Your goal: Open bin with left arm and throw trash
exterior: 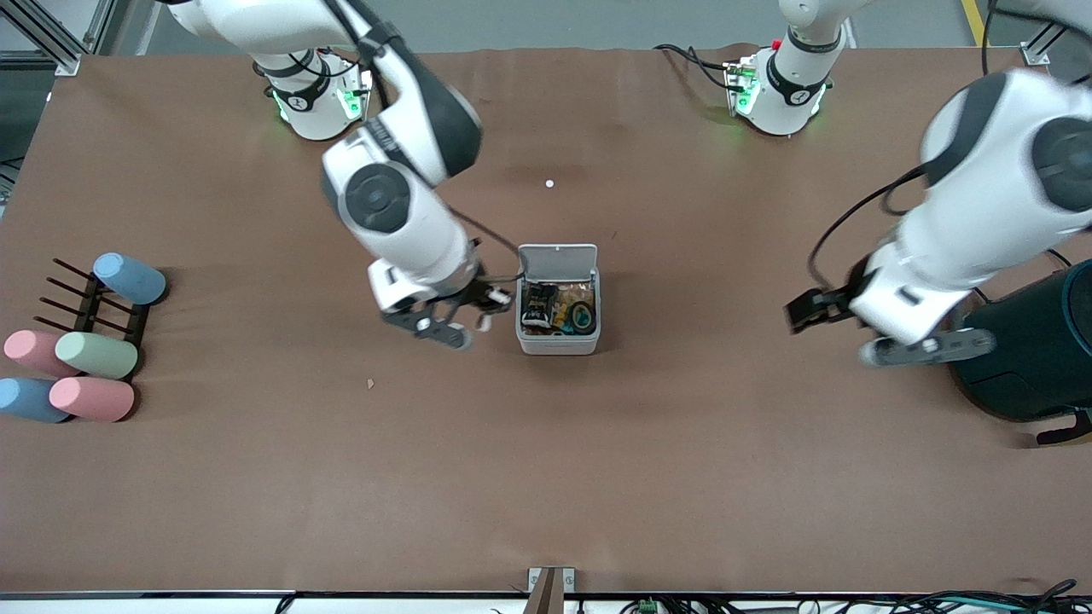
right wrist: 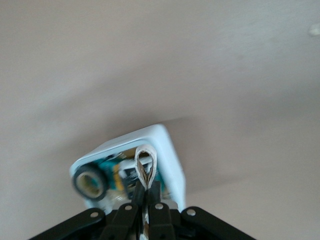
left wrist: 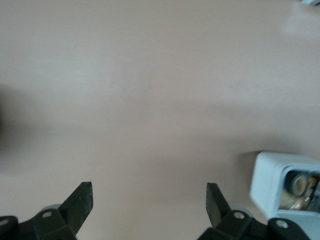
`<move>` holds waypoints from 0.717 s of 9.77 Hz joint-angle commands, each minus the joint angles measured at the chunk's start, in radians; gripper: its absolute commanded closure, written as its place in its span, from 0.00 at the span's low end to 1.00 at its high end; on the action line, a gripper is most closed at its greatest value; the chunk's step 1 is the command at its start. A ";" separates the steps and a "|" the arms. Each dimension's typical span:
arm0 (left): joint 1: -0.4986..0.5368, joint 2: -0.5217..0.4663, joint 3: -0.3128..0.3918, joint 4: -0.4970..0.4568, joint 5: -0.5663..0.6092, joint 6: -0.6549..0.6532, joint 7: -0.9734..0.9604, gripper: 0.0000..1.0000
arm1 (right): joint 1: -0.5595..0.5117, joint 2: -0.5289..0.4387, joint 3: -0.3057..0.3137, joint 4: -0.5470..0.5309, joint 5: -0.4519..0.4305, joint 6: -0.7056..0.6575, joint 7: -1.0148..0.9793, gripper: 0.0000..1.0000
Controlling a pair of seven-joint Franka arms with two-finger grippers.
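Observation:
The bin (exterior: pixel 559 343) stands mid-table with its lid (exterior: pixel 557 260) raised. Inside lie a dark wrapper (exterior: pixel 539 305) and a black tape roll (exterior: pixel 583 316). My right gripper (exterior: pixel 488 305) is beside the bin's rim, on the side toward the right arm's end. In the right wrist view it (right wrist: pixel 145 186) is shut on the beige rubber-band loop (right wrist: pixel 146 164), held beside the bin (right wrist: pixel 170 155), with the tape roll (right wrist: pixel 90 182) showing inside. My left gripper (exterior: pixel 800 313) is open and empty, apart from the bin toward the left arm's end. Its wrist view shows the open gripper (left wrist: pixel 150 192) over bare table, with the bin (left wrist: pixel 270 182) off to one side.
A large dark teal round container (exterior: pixel 1036 350) stands at the left arm's end, under the left arm. A rack with several pastel cups (exterior: pixel 94 354) is at the right arm's end. A white dot (exterior: pixel 549 183) and a tiny tan scrap (exterior: pixel 370 384) lie on the table.

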 commanded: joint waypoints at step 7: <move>-0.536 -0.431 0.839 -0.242 -0.186 -0.047 0.391 0.00 | 0.101 0.106 -0.013 0.006 -0.030 0.047 0.004 0.96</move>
